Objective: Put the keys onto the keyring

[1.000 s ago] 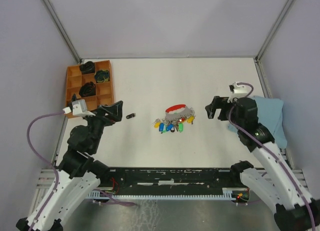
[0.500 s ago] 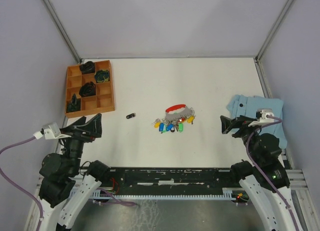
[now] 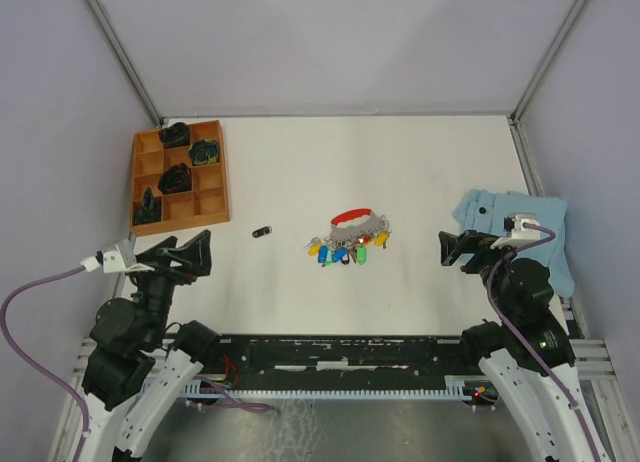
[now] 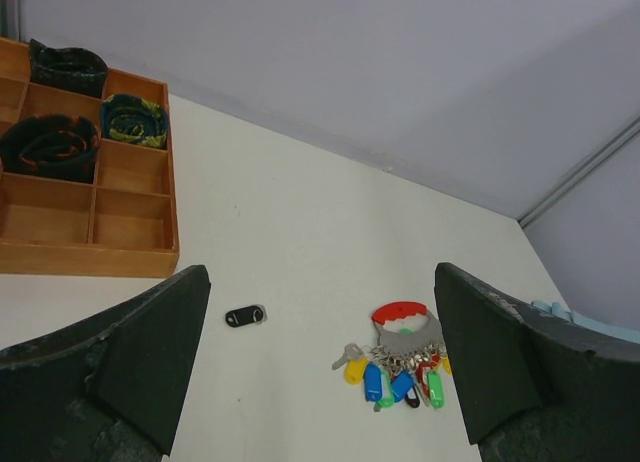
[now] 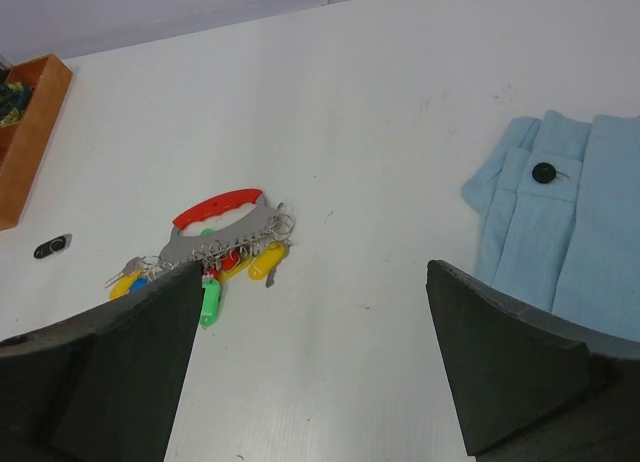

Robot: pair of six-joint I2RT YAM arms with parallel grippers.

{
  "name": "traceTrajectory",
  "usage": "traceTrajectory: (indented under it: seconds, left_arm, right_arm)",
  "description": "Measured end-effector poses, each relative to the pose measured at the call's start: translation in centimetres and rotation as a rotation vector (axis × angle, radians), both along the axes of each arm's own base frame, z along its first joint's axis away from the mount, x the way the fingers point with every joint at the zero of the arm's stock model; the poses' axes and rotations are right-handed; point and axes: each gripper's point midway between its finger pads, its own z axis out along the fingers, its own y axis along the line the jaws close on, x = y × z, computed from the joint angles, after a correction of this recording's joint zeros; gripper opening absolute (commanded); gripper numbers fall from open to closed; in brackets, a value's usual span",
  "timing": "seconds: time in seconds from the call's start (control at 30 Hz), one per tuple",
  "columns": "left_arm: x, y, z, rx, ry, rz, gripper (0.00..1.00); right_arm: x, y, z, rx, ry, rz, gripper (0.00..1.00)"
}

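The keyring [image 3: 357, 222], grey metal with a curved red strap, lies mid-table; it also shows in the left wrist view [image 4: 405, 327] and the right wrist view [image 5: 222, 222]. The keys [image 3: 345, 250] with blue, green, yellow and red tags fan out below it, as seen in the left wrist view [image 4: 395, 377] and the right wrist view [image 5: 215, 277]. My left gripper [image 3: 190, 252] is open and empty at the near left, well away from the cluster. My right gripper [image 3: 452, 249] is open and empty at the near right, also apart from it.
A small black piece [image 3: 262, 232] lies left of the cluster, also in the left wrist view [image 4: 245, 316]. A wooden compartment tray [image 3: 215, 187] with dark items stands at the back left. A light blue folded cloth [image 3: 545, 232] lies at the right edge.
Both arms pulled back from the table's middle toward the near edge a second ago and have since shifted only slightly. The keyring and keys have not moved.
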Motion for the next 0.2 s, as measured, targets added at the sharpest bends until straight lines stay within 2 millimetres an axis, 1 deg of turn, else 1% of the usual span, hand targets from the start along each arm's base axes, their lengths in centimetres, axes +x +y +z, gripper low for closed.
traceTrajectory:
  seconds: [0.2]
  left_arm:
    - [0.04, -0.02, -0.09, 0.002, 0.002, 0.000, 0.99]
  right_arm:
    - [-0.07, 0.20, -0.11, -0.008, -0.003, 0.016, 1.00]
